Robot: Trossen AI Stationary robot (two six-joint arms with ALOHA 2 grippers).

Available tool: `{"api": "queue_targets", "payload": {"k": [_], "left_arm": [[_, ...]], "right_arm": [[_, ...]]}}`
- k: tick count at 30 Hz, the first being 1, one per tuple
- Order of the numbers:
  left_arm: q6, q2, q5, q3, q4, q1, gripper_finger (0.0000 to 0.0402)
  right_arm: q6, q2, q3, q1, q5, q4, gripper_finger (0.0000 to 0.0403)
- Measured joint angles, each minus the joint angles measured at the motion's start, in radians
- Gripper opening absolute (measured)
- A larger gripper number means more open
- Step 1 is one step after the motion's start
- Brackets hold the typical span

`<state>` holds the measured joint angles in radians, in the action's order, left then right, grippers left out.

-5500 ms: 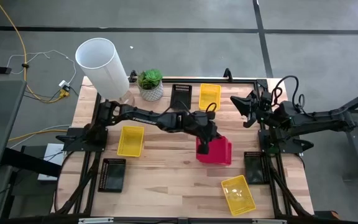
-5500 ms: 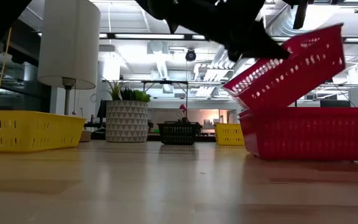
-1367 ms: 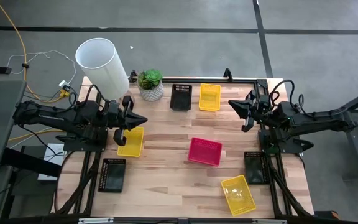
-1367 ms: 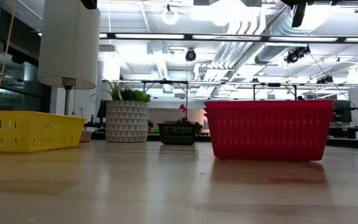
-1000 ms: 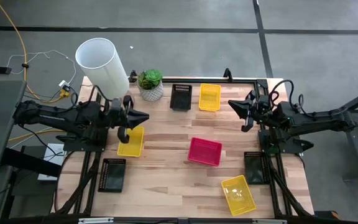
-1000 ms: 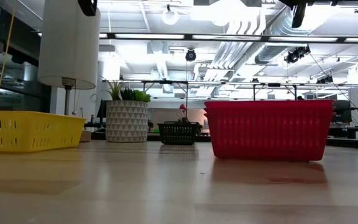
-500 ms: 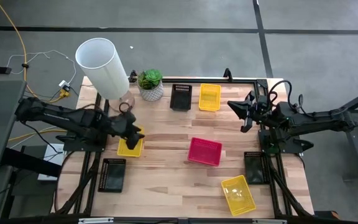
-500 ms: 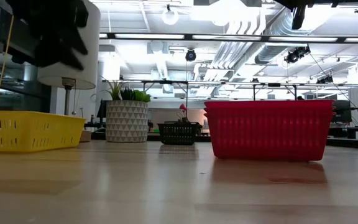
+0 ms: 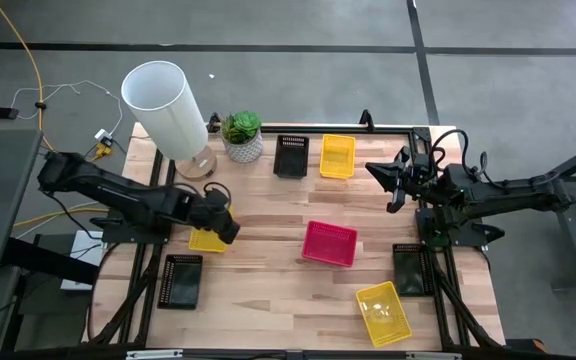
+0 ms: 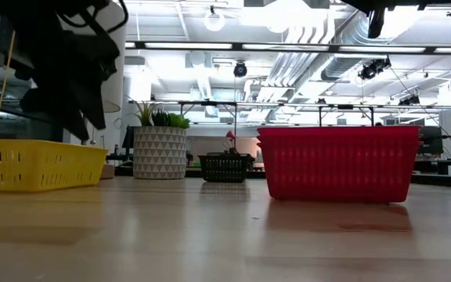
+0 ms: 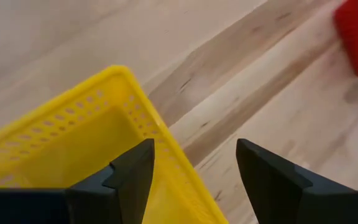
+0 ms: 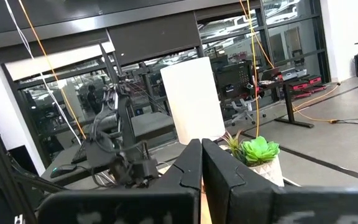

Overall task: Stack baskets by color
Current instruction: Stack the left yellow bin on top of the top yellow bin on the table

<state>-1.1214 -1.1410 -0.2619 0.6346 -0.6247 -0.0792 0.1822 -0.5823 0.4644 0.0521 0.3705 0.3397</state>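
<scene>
We see the left end effector (image 11: 191, 180) positioned over the right wall of a yellow basket (image 9: 206, 239) at the desk's (image 9: 278, 290) left side; its fingers (image 11: 132, 171) are half open, straddling the basket wall and holding nothing. The right end effector (image 12: 201, 163) waits above the desk's right edge, fingers closed and empty. A red basket (image 9: 329, 244) sits mid-desk. A black basket (image 9: 291, 156) and another yellow basket (image 9: 337, 156) rest at the far edge, and a third yellow basket (image 9: 383, 312) lies near the front right corner.
</scene>
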Motion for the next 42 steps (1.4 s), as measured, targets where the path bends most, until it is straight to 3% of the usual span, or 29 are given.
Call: {"api": "queue_targets", "payload": {"k": [13, 20, 28, 32, 38, 42], "left_arm": [[-0.081, -0.091, 0.044, 0.0, 0.001, 0.0, 0.0213], [-0.084, -0.206, 0.17, 0.0, 0.002, -0.003, 0.0213], [-0.132, -0.249, 0.184, -0.001, 0.026, -0.053, 0.0205], [-0.127, -0.249, 0.184, -0.001, 0.025, -0.079, 0.0157], [-0.026, -0.248, 0.184, 0.025, 0.022, -0.1, 0.0021], [0.096, -0.229, 0.184, 0.081, 0.02, -0.097, 0.0013]], "right_arm": [[0.0, 0.0, 0.0, 0.0, 0.0, -0.017, 0.0], [0.0, 0.0, 0.0, 0.0, 0.001, -0.017, 0.0], [0.0, 0.0, 0.0, 0.0, 0.001, -0.021, 0.0], [0.0, 0.0, 0.0, 0.0, 0.001, -0.028, 0.0], [0.065, 0.0, 0.0, 0.0, 0.045, -0.029, 0.0], [0.156, -0.001, 0.0, 0.0, 0.063, -0.029, 0.0]]}}
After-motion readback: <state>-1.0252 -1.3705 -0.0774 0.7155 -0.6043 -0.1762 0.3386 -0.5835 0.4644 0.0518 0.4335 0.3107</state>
